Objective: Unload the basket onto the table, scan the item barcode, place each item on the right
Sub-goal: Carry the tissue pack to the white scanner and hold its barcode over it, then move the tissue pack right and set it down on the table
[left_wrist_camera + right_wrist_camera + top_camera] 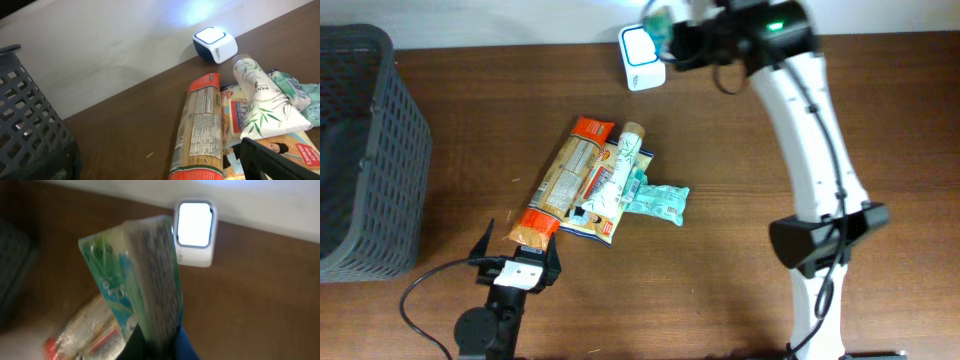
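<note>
Right gripper (670,38) is clamping a green-printed packet (150,275), jaws closed on its lower end, and holding it just beside the glowing scanner (642,45) at the table's 12 o'clock edge (print is too blurred to read). Left gripper (517,258) is sitting wide open at 7 o'clock, holding nothing, near the pasta pack (565,180) and tube (620,170).

Dark grey lattice basket (360,150) stands at the left edge of the brown wooden table (470,90). Mid-table is a loose pile. A long pasta packet (563,180) with orange ends lies diagonally. A white leaf-print tube (620,170) lies just beside it, on a flat printed packet (590,228). A teal packet (663,201) touches the tube's right side.
</note>
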{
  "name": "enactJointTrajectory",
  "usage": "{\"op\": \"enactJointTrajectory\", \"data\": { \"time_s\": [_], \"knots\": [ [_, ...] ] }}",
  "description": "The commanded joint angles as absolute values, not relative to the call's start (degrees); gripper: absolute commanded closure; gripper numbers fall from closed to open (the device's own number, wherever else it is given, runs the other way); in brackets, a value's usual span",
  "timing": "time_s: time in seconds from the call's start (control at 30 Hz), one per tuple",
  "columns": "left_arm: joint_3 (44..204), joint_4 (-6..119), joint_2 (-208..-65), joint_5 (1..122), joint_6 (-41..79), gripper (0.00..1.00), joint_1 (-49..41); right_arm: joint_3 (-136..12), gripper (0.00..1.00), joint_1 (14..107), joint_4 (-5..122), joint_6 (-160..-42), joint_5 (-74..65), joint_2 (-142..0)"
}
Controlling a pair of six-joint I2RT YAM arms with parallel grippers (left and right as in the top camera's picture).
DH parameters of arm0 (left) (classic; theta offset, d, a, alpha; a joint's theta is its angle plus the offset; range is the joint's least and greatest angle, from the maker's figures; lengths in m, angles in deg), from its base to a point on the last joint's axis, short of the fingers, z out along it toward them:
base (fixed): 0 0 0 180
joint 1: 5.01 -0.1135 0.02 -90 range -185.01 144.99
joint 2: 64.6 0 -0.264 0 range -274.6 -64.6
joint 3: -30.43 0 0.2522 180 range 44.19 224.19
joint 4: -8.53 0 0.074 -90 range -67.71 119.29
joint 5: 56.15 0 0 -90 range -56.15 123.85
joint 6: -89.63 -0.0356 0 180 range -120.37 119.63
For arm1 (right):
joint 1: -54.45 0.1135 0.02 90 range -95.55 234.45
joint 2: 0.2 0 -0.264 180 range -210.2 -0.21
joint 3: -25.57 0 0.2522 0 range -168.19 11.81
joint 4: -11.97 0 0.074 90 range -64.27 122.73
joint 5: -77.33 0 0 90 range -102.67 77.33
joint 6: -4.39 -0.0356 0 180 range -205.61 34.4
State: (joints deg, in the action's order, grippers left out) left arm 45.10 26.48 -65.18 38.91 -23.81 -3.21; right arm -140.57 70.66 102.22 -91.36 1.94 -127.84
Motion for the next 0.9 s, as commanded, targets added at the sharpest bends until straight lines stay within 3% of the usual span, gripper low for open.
{"op": "enactJointTrajectory", "data": {
  "time_s": [0.0, 0.1, 0.3, 0.63, 0.67, 0.7, 0.8, 0.87],
  "knots": [
    [44.7, 26.43, -64.9, 38.52, -24.68, 0.01, -3.32, -138.97, 0.96, 63.79, 111.01, -93.42, 6.14, -129.63],
    [44.7, 26.45, -64.9, 38.52, -24.7, 0.01, -3.32, -127.47, 0.96, 55.9, 114.55, -93.4, 5.09, -131.42],
    [44.7, 26.45, -64.9, 38.52, -24.7, 0.01, -3.32, -100.7, 0.96, 47.66, 102.07, -93.42, 5.13, -131.42],
    [44.7, 26.45, -64.9, 38.52, -24.68, 0.01, -3.32, -98.95, 0.95, 43.29, 103.62, -93.44, -11.67, -131.47],
    [44.7, 26.45, -64.9, 38.52, -24.68, 0.01, -3.32, -98.97, 0.77, 43.05, 105.59, -93.44, -11.65, -131.47],
    [44.7, 26.45, -64.9, 38.52, -24.7, 0.01, -3.32, -98.99, 0.41, 43.14, 106.94, -93.42, -11.65, -131.47],
    [44.7, 26.45, -64.9, 38.52, -24.7, 0.01, -3.32, -107.41, 0.3, 43.82, 114.57, -87.39, -4.5, -131.4],
    [44.7, 26.45, -64.9, 38.52, -24.7, 0.01, -3.32, -116.63, 0.31, 46.29, 119.79, -81.16, 3.54, -131.4]
  ]
}}
